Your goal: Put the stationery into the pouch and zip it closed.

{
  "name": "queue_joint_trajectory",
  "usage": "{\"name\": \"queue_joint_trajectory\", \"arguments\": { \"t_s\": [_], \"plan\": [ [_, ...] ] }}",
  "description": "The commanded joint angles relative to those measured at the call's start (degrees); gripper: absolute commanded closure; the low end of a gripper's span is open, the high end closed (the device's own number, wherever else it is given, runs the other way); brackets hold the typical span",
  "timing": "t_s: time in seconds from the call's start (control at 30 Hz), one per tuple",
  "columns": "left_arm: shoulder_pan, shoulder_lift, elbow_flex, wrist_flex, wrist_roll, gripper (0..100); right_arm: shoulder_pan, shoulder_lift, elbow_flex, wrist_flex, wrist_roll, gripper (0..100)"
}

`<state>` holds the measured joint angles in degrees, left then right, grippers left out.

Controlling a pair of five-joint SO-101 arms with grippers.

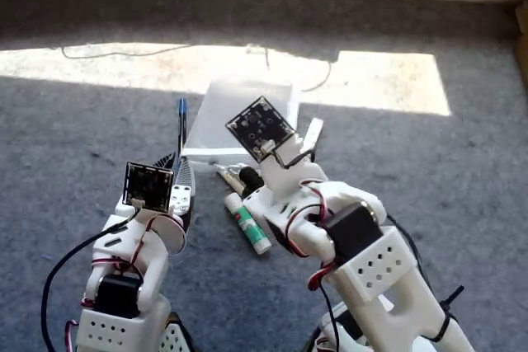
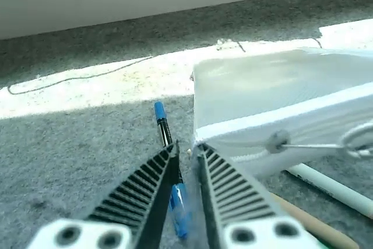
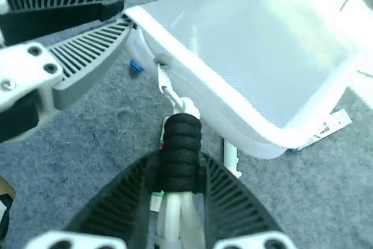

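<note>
Clamping the zip pull [image 3: 180,138] — right pincer [image 3: 180,159]; pen [image 2: 163,127] lies outside pouch [image 3: 250,56].

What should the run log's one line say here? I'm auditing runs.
left hand at pouch corner | right hand shut on zip pull | glue stick outside pouch

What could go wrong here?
The right pincer holds the zip pull; a tug might drag the pouch or zip it early, with the glue stick still outside. The pen by the left pincer could jab the pouch's corner, not its opening.
</note>
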<state>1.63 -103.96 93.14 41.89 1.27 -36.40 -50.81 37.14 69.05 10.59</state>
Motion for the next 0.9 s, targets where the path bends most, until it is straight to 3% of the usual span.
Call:
{"name": "queue_joint_trajectory", "arguments": {
  "t_s": [0.0,0.4,0.87],
  "plan": [
    [0.2,0.4,-1.2,-1.1,-0.7,96,4.3,-4.8,-0.7,0.7,0.4,99.3],
    [0.2,0.4,-5.3,4.5,-0.7,97,13.1,-6.2,-1.0,0.7,3.3,99.3],
    [0.1,0.4,-5.2,4.6,-0.7,97,21.0,-6.2,-1.1,0.7,4.8,99.3]
  ]
}}
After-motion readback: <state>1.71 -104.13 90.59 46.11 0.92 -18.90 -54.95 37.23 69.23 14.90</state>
